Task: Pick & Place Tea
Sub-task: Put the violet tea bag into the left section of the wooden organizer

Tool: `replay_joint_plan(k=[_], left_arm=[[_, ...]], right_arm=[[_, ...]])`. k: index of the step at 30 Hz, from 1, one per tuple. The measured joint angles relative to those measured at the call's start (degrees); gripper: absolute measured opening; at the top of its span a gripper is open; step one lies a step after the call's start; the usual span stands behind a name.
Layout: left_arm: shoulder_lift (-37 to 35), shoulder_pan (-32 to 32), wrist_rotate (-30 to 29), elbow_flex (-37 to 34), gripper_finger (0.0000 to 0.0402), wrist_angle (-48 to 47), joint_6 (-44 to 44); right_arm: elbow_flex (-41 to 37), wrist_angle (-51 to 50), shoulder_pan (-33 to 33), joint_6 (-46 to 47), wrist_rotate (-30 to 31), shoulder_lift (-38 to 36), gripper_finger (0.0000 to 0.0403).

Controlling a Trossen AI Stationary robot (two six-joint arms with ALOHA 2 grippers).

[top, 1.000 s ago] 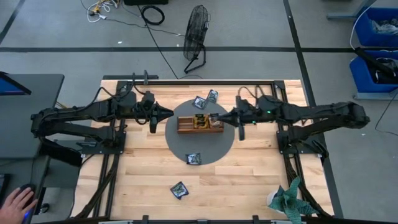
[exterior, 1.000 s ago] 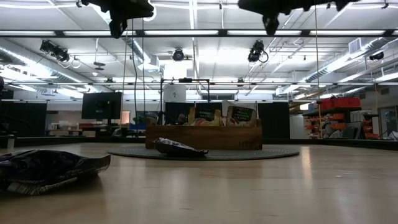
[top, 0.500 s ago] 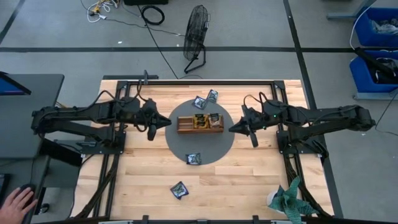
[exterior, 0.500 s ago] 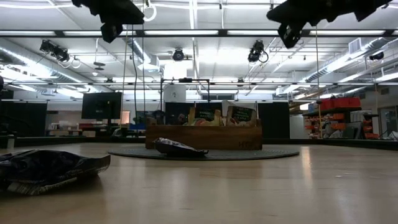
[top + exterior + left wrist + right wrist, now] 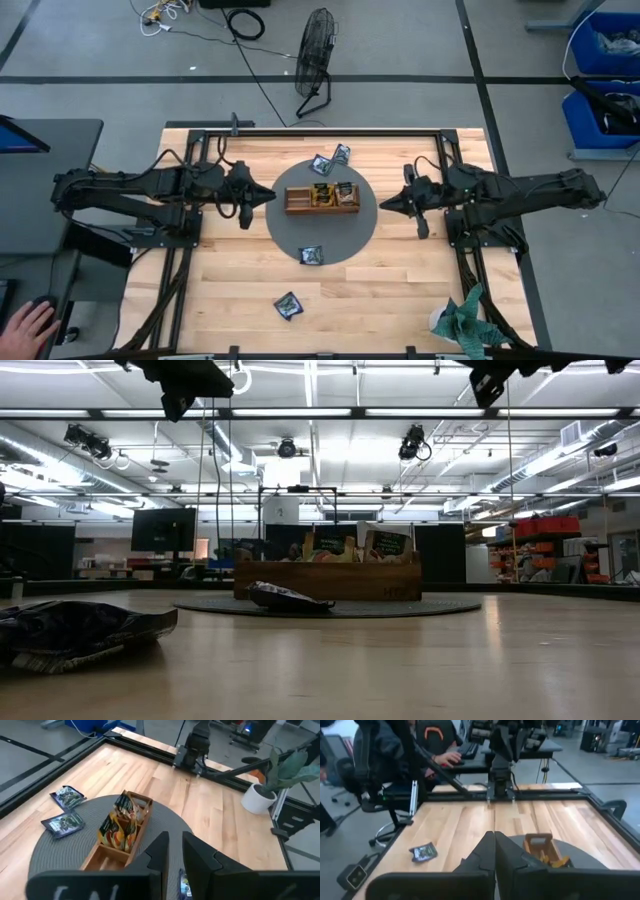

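I have four loose sachets out on the table: two near the far rim of the mat (image 5: 280, 232), at (image 5: 321, 165) and (image 5: 342, 153); one on the mat's near edge (image 5: 311, 255); one off on the bare wood nearer me (image 5: 289, 305). More stand upright in the tray (image 5: 300, 208) at the mat's middle.

I expect each sachet to be very light, thin and limp, with a slick foil skin that will skate on the wood if I push it. Lying flat, it gives me little to bite, so I'd pinch a raised, crinkled edge, not the middle.

They look small, square and dark, with pale printing; the ones in the tray show yellow and orange.

My left gripper (image 5: 268, 194) hovers at the mat's left edge, fingers narrowly apart and empty. My right gripper (image 5: 385, 204) hangs at the right edge, fingers pressed together, holding nothing.
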Motion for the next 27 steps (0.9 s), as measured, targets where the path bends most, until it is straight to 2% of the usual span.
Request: replay_joint_plan(k=[4,8,11,15,20,24,27], left_arm=[[0.0,-0.6,1.9,-5.8,0.0036,6.0,-3.3],[0.1,-1.5,4.9,-14.5,0.0015,17.7,-12.6],[0.0,-2.0,5.0,-19.1,0.0006,23.7,-20.0],[0.2,-2.7,5.4,-22.0,0.0005,24.3,-28.8],[2.0,-4.3,9.5,-24.1,0.0004,25.0,-35.1],[5.4,-5.7,12.0,-24.6,0.0003,26.0,-40.9],[8.6,-6.9,11.6,-24.5,0.0005,26.9,-46.8]], right_arm=[[-3.4,0.4,0.8,2.3,2.2,-3.3,0.0],[-8.1,1.9,1.6,7.4,3.6,-7.0,0.0],[-9.6,1.1,2.5,9.8,6.2,-9.4,0.0],[-9.7,-3.1,3.4,10.1,8.1,-10.6,0.0],[-9.8,-6.9,3.9,10.0,8.6,-10.7,0.0],[-9.8,-7.5,3.9,9.4,8.8,-10.6,0.0],[-9.8,-7.6,3.9,9.0,8.8,-10.7,0.0]])
